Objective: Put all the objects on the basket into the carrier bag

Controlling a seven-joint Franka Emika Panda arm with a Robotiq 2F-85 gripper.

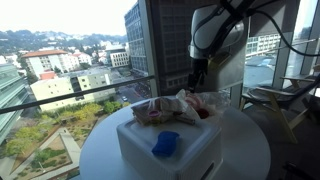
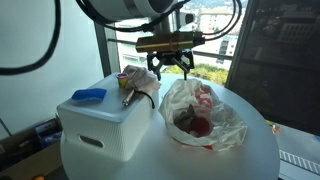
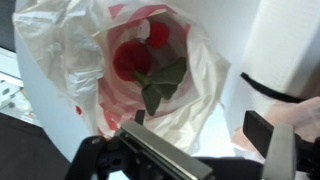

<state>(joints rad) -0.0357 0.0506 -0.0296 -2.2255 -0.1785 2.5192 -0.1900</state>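
From my station the Robotiq gripper [image 2: 172, 70] hangs over the carrier bag [image 2: 205, 118] with its jaws spread and nothing between them; it is released, not grasping anything.

In an exterior view the bag lies crumpled on the round white table [image 2: 255, 155], at about 3 o'clock from the white basket [image 2: 100, 125] and just beside it. A red lump [image 2: 201, 127] shows through the bag's open mouth with something dark next to it, but from here I cannot name either.

The wrist view looks straight down into the bag and gives me more. I see a red round item [image 3: 130, 58], a smaller red piece [image 3: 158, 35] at about 1 o'clock from it, and a dark green leafy piece [image 3: 160, 85] at about 5 o'clock from it, touching it. The basket's white wall fills the 3 o'clock edge of that view, with a dark band across it. The wrist view shows none of the basket's top.

The exterior views do show it. A bright blue object [image 2: 88, 95] lies on the basket's flat lid, well apart from the bag. From the camera facing the window the same blue thing sits on the near part of the lid, at about 7 o'clock from the bag. A second item [image 2: 135, 85], pale with a dark strap or handle, rests at the lid's edge nearest the bag. It is too blurred to name.
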